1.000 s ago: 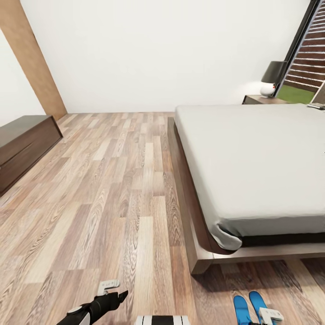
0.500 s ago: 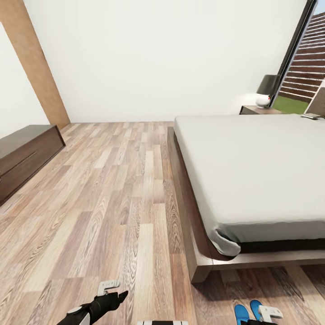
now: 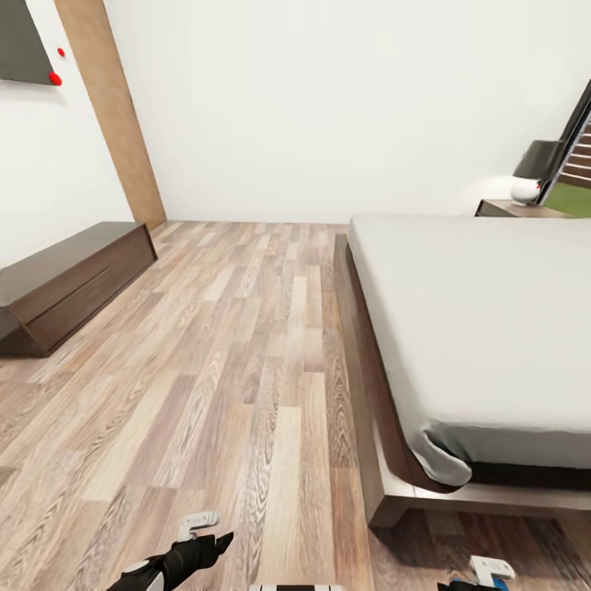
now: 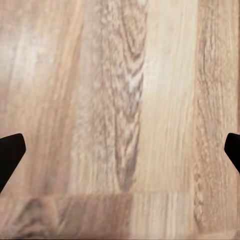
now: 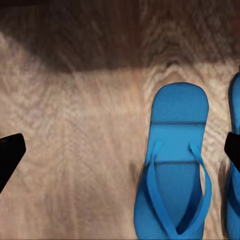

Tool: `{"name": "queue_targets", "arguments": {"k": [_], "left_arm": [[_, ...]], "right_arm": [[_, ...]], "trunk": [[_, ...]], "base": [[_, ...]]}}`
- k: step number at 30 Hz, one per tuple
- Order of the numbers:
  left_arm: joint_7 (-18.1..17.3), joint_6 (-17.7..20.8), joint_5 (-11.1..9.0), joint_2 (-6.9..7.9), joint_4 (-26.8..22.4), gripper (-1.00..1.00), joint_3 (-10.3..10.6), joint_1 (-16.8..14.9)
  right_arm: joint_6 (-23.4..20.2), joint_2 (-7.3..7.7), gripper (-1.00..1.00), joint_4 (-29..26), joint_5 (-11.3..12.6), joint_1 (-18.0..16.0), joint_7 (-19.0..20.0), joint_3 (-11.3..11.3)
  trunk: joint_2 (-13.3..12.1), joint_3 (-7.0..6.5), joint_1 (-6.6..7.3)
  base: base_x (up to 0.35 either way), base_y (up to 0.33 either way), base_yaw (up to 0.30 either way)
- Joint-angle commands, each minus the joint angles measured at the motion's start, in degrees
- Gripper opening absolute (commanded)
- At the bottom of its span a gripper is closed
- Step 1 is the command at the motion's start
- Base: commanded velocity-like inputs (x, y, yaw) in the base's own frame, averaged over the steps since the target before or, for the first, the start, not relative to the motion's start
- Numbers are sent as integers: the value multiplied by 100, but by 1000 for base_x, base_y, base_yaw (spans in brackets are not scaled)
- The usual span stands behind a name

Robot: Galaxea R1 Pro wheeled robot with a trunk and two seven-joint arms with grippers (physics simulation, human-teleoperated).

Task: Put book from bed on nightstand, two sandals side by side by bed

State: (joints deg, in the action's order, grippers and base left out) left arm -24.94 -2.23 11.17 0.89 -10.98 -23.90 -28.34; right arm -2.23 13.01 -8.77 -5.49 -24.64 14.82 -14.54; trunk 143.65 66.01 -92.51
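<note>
Hanging over the grey-brown wood-plank floor (image 5: 75, 150), the right gripper (image 5: 120, 155) had its two dark fingertips spread wide, one at each edge of the right wrist view, and held nothing. Between them and below lay one bright blue flat flip-flop sandal with thin straps (image 5: 175, 170), flat on the planks, with the edge of its twin (image 5: 234, 165) just beside it, the two lying parallel. In the head view the right gripper (image 3: 484, 574) showed at the near right edge, close to the near corner of the low bed with a dark-brown wooden frame and white mattress (image 3: 484, 328).

Such a sandal would likely be light, thin and bendy, with a soft sole that would flex if pinched at one end; the side rim near the strap junction, or the strap itself, looked the surest hold. The dark shadow on the floor beyond the heel end suggested the bed frame was close, so a low approach could brush it.

The left gripper (image 4: 120, 155) was likewise parted and empty above bare planks, seen near left in the head view (image 3: 201, 533).

Farther off, a long low dark-brown cabinet (image 3: 70, 287) stood along the left wall. At the far right a glossy dark-brown nightstand (image 3: 517, 210) carried a white-based lamp with a dark shade (image 3: 533, 168), beside the dark-framed window (image 3: 574, 148). The book's whereabouts could not be told.
</note>
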Motion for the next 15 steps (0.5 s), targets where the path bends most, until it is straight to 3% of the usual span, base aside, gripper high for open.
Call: {"name": "queue_targets", "arguments": {"k": [1, 15], "left_arm": [[-24, -23, 61, -1, 6, 100, -45, -5], [-25, -23, 61, -1, 8, 100, -45, -5]], "right_arm": [[-23, 0, 100, -11, -58, 2, 29, -49], [-23, -9, 100, -11, -59, 1, 29, -49]], "trunk": [[2, 4, 1], [2, 4, 1]], "base": [[0, 0, 292], [0, 0, 292]]}}
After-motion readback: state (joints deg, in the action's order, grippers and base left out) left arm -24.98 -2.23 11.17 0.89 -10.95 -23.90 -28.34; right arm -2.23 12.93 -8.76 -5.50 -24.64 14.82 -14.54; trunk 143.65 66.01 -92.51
